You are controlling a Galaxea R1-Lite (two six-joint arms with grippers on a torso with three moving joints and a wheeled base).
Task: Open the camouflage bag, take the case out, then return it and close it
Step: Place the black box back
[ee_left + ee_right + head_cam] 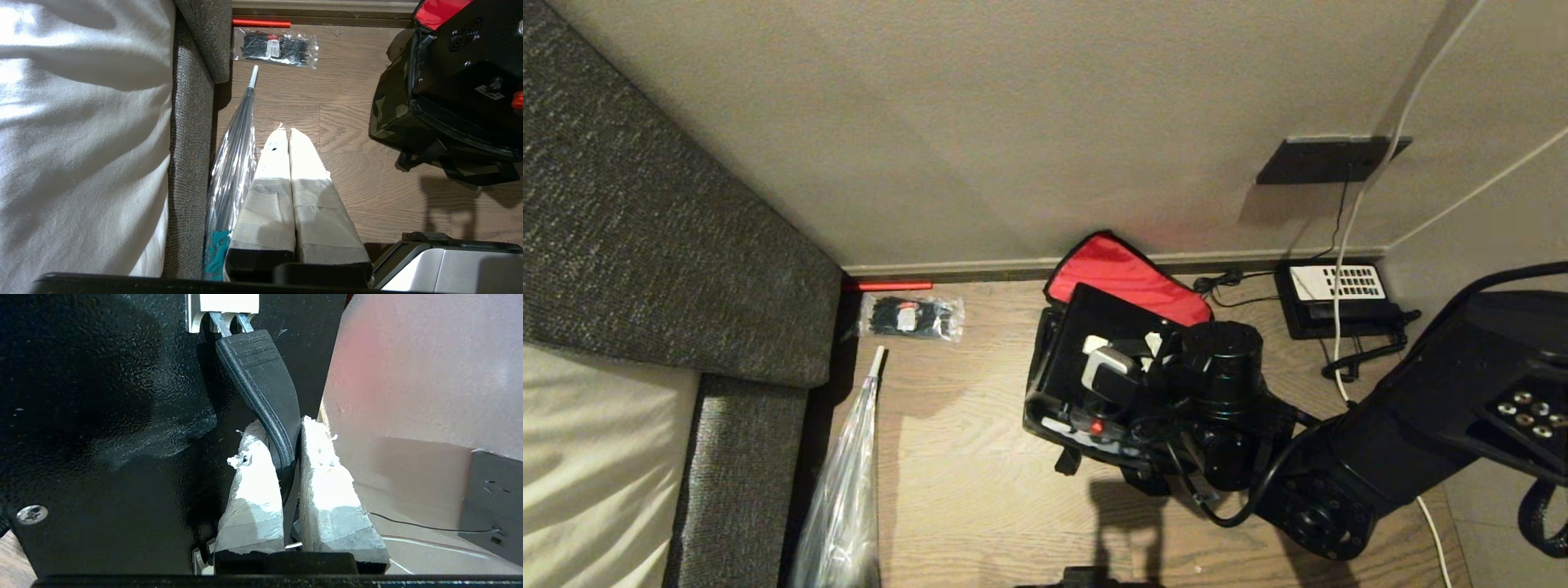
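Observation:
The camouflage bag (1039,384) stands open on the wooden floor by the wall, its red-lined lid (1127,273) thrown back. The black case (1086,327) sits in the bag's mouth and sticks out above the rim. My right gripper (1148,346) is over the case, shut on the case's black strap handle (261,375), which runs between the white-wrapped fingers (322,473). The right wrist view shows the gripper (278,430) against the case's black face (102,416). In the left wrist view, the bag (392,110) and case (470,53) lie off to one side. My left gripper (284,130) hangs parked, shut and empty.
A black desk phone (1339,298) with a white cable sits against the wall to the right of the bag. To the left lie a packet of black cable ties (911,317), a red stick (888,286) and a wrapped umbrella (849,482) beside grey upholstery (645,245).

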